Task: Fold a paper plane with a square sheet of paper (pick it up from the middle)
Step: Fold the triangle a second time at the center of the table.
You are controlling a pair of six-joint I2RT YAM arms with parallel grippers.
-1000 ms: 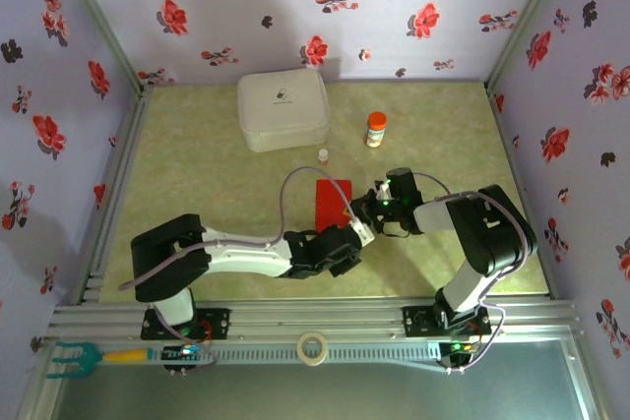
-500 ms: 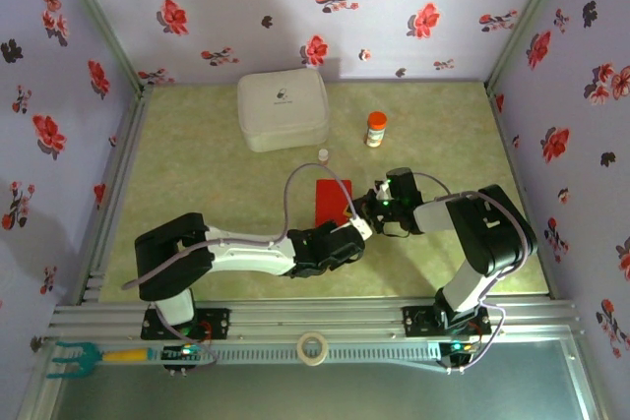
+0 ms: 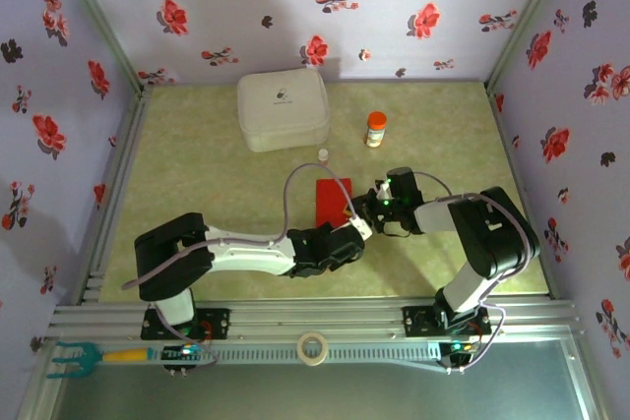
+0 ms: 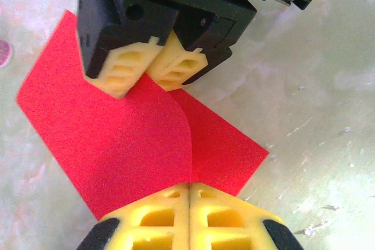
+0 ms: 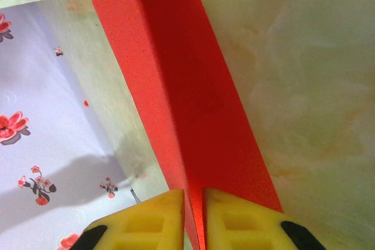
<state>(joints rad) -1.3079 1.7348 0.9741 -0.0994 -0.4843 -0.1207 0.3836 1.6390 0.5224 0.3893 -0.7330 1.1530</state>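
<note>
Left gripper (image 4: 188,188) jaws are clenched on the near edge of the square sheet of paper (image 4: 117,139), which is laid mid-counter (image 4: 304,86) with one flap curled over. Just beyond, right gripper (image 5: 193,194) jaws are opening at the sheet's right edge. Fold judged in hand: edges should be lined up and the crease pressed flat before any release. White case (image 3: 283,110) is seen well behind.

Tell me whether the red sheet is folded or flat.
Folded: the square sheet of paper has one layer curling over another, pinched by the left gripper, with the right gripper letting go.
</note>
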